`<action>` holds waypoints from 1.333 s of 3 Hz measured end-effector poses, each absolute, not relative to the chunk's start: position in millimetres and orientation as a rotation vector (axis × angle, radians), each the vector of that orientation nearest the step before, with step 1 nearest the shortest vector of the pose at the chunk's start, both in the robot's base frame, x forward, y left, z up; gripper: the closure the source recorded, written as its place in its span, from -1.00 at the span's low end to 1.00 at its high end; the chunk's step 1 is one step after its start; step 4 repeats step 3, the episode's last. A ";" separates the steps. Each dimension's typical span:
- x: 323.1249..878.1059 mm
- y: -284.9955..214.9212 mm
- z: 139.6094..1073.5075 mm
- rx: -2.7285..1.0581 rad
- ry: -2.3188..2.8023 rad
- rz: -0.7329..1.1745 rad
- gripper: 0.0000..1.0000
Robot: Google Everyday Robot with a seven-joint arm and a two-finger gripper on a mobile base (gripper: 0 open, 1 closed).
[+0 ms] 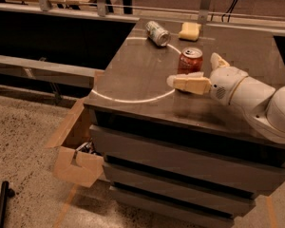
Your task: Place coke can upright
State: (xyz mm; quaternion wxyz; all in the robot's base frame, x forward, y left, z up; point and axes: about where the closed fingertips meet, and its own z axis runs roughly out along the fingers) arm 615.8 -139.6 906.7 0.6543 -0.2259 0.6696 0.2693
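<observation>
The coke can (190,60), red with a silver top, stands upright on the dark tabletop (133,75), on the right edge of a white circle line. My gripper (194,70) reaches in from the right at the can's height. Its fingers are spread open. The near finger (190,84) lies in front of the can's base, and the far finger (218,61) is to the can's right. The can stands between them, and neither finger is seen pressing on it.
A silver-grey can (157,33) lies on its side at the back of the table. A yellow sponge (189,31) is beside it. An open cardboard box stands at the cabinet's lower left. A black object (2,204) lies on the floor.
</observation>
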 end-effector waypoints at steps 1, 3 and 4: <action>587.8 -149.8 907.4 -0.496 1.587 0.572 -1.00; 552.0 -166.6 916.5 -0.471 1.680 0.461 -1.00; 552.0 -166.6 916.5 -0.471 1.680 0.461 -1.00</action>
